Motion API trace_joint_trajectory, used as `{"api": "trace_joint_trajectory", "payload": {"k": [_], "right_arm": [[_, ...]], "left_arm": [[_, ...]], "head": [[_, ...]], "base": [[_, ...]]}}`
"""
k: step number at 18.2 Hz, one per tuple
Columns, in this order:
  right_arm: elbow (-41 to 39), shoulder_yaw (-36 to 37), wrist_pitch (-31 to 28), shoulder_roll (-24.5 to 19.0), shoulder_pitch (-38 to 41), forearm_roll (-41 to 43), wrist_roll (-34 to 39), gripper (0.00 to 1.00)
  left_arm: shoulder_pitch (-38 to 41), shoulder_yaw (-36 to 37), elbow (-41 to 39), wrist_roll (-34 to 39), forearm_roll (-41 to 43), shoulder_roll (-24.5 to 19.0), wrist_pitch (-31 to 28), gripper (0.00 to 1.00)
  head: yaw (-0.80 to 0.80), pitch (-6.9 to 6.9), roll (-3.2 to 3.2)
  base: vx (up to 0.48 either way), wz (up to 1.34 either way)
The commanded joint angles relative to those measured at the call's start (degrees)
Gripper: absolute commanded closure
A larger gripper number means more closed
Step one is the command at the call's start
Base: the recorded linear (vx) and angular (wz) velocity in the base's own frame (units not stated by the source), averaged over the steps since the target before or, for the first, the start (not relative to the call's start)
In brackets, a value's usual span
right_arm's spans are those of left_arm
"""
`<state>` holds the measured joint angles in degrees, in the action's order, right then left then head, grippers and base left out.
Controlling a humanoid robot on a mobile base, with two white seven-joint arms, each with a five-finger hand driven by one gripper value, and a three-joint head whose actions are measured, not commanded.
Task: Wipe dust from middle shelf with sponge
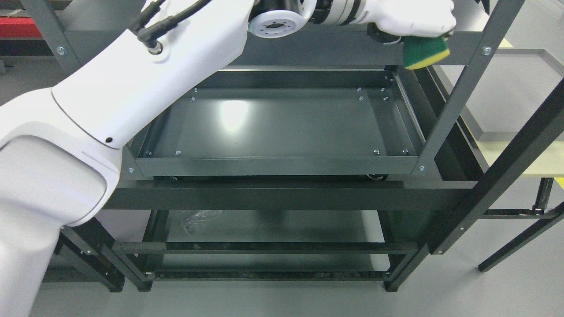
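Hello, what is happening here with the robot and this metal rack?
The robot's left hand, at the end of an arm reaching across from the picture's left, grips a green and yellow sponge at the upper right. The sponge is up by the rack's top crossbar, not touching the dark shelf tray below it. No right arm is in view.

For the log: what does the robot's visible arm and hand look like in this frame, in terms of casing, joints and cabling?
The left arm has a smooth, glossy white shell in rounded segments split by thin dark seams. Black cables run along its upper side into a round metal connector. The wrist shows a pale circular flange ringed with small bolt holes beside silver bands. The left hand is covered in white. No right arm shows.
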<state>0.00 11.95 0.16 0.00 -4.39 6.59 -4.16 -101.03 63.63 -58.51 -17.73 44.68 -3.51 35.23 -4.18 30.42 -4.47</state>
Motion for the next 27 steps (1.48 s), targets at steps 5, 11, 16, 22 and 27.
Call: {"api": "trace_joint_trajectory", "payload": {"k": [5, 11, 16, 22, 27], "right_arm": [[-1.0, 0.0, -4.2, 1.0, 0.0, 0.0, 0.0, 0.00], [-1.0, 0.0, -4.2, 1.0, 0.0, 0.0, 0.0, 0.00], [-1.0, 0.0, -4.2, 1.0, 0.0, 0.0, 0.0, 0.00], [-1.0, 0.0, -4.2, 1.0, 0.0, 0.0, 0.0, 0.00], [-1.0, 0.0, -4.2, 1.0, 0.0, 0.0, 0.0, 0.00]], "left_arm": [[-3.6, -0.3, -6.7, -11.5, -0.1, -4.6, 8.4, 0.97], [-1.1, -5.2, -16.9, -14.5, -0.7, -17.8, 9.8, 0.97], [1.9, -5.7, -27.6, -16.8, -6.4, -28.9, 9.8, 0.97], [2.2, -6.0, -34.5, -16.6, -12.2, -51.3, 9.8, 0.96], [2.6, -5.6, -37.6, -16.5, -17.4, -65.7, 9.8, 0.96]], "head": [[0.00, 0.00, 0.00], [0.00, 0.00, 0.00], [0.00, 0.00, 0.00], [0.00, 0.00, 0.00], [0.00, 0.00, 0.00]], "base": [[0.000, 0.00], [0.000, 0.00], [0.000, 0.00], [0.000, 0.00], [0.000, 0.00]]}}
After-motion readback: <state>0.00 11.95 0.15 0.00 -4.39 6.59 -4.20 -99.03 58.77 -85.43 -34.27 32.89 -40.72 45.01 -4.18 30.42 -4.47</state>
